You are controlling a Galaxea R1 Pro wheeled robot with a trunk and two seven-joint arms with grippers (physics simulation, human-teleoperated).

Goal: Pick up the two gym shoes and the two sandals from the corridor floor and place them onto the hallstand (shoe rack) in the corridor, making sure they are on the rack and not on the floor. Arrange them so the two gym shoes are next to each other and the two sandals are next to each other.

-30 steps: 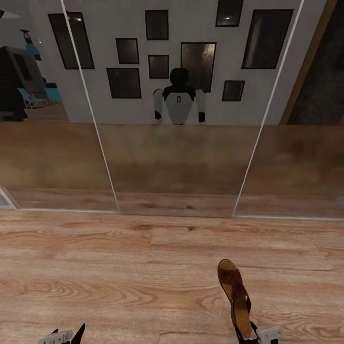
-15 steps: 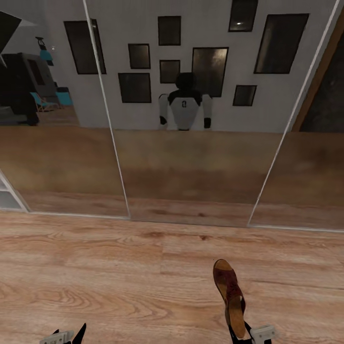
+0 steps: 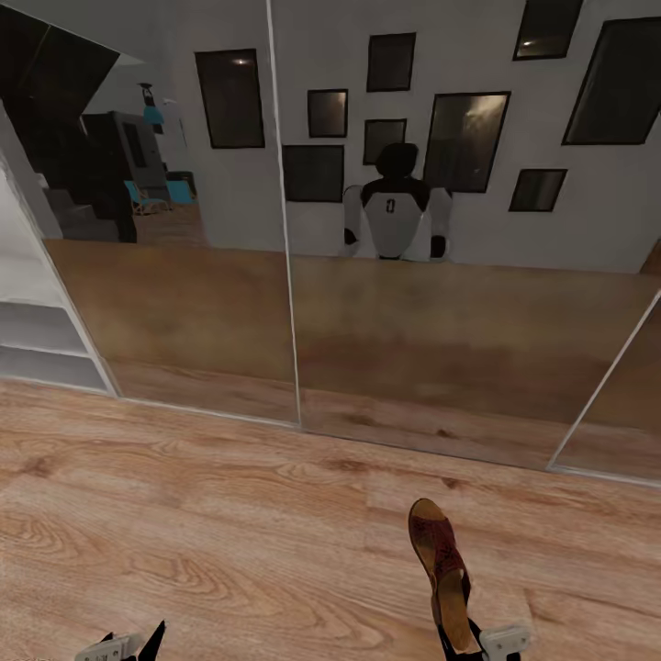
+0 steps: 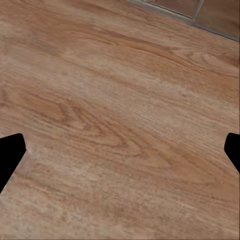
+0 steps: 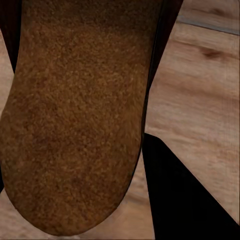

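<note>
sandal (image 3: 443, 574) held by R pincer (image 3: 470, 643) | L pincer (image 3: 124, 644) apart, w/o load

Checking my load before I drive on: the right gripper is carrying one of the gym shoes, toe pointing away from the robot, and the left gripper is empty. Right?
Not quite. The right gripper holds a sandal, not a gym shoe: the head view shows its reddish-brown perforated upper and tan insole. Its toe does point away from the robot, and the left gripper is empty, open over bare corridor floor.
</note>
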